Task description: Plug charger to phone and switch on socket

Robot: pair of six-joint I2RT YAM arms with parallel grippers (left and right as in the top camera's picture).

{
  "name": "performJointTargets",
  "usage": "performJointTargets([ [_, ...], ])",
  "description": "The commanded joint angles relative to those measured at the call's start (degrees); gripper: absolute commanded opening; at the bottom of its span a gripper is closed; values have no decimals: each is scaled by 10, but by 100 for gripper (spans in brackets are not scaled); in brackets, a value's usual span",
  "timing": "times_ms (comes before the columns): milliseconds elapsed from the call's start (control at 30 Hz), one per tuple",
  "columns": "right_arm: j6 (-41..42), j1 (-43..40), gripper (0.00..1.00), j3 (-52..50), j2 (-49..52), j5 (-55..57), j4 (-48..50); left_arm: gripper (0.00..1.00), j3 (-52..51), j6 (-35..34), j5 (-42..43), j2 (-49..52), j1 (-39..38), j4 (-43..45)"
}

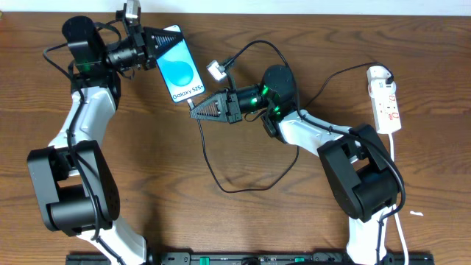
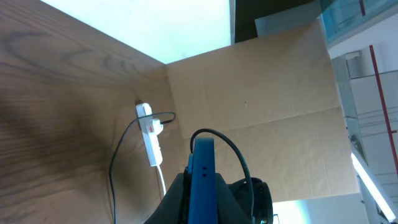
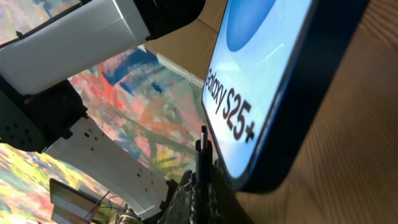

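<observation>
The phone (image 1: 179, 71) shows its blue screen and "Galaxy S25+" text, and is tilted up off the table at the back left. My left gripper (image 1: 160, 46) is shut on its upper end. In the left wrist view the phone (image 2: 202, 171) stands edge-on between the jaws. My right gripper (image 1: 194, 111) is shut on the charger's plug end, just below the phone's bottom edge. In the right wrist view the plug tip (image 3: 203, 138) points up beside the phone (image 3: 273, 74); whether they touch I cannot tell. The charger cable (image 1: 221, 180) loops over the table. The white socket (image 1: 386, 97) lies at the far right.
A small white block (image 1: 215, 70) on a black lead is the right gripper's own wrist camera. A brown cardboard wall (image 2: 261, 93) stands behind the socket (image 2: 152, 135). Bare wood shows at the table's front middle (image 1: 243, 221).
</observation>
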Motion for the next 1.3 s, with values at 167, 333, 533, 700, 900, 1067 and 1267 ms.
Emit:
performJointTargets([
  [167,4,-2,1,2,-4,7,-1,8,2,-14,10,2,4,4],
  [333,7,-2,1,2,-4,7,-1,7,2,-14,12,2,4,4],
  [533,17,-3,1,2,-4,7,-1,8,2,-14,12,2,4,4],
  [700,17,-5,1,2,-4,7,-1,8,2,-22,13,2,4,4],
  [900,17,-10,1,2,-4,7,-1,7,2,-22,21,2,4,5],
  [1067,18,-10,1,2,-4,7,-1,7,2,-21,21,2,4,5],
  [1267,22,-9,1,2,-4,7,-1,7,2,-13,21,2,4,5],
])
